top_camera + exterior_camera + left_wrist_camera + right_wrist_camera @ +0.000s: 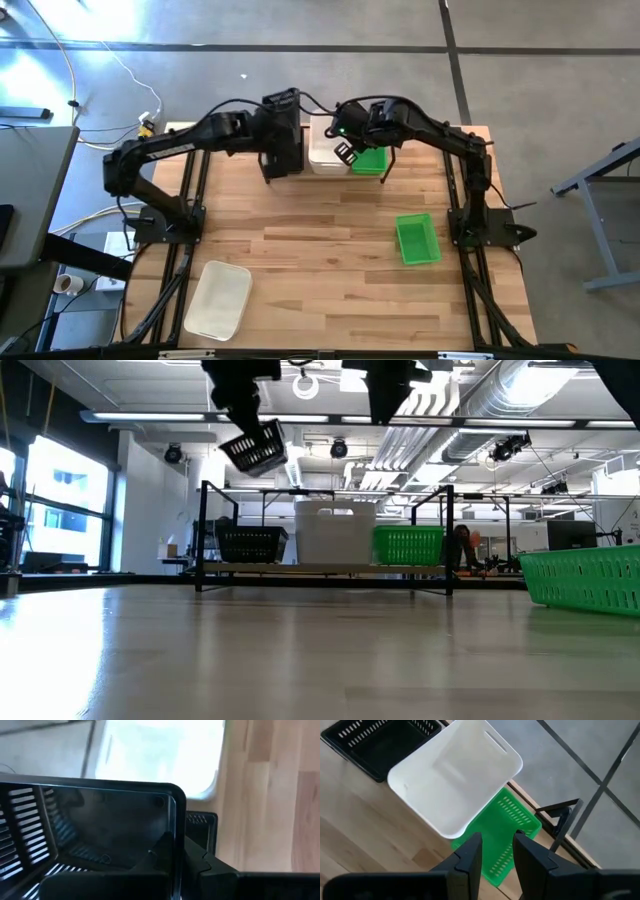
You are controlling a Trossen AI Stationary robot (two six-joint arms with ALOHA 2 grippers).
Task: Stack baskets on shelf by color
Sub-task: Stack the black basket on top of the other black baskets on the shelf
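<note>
Above the shelf [325,568] at 12 o'clock: left claw [278,150] pinching tilted black basket [254,448] by its wall; right claw [495,857] spread, empty, over shelved green basket [368,160]. Risk: tilt catching shelved black basket's [250,544] rim, jamming.

Dark jointed arms [180,150] — black cables

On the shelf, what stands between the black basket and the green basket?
A white basket stands between the black basket and the green basket on the shelf, clearest in the low view.
</note>
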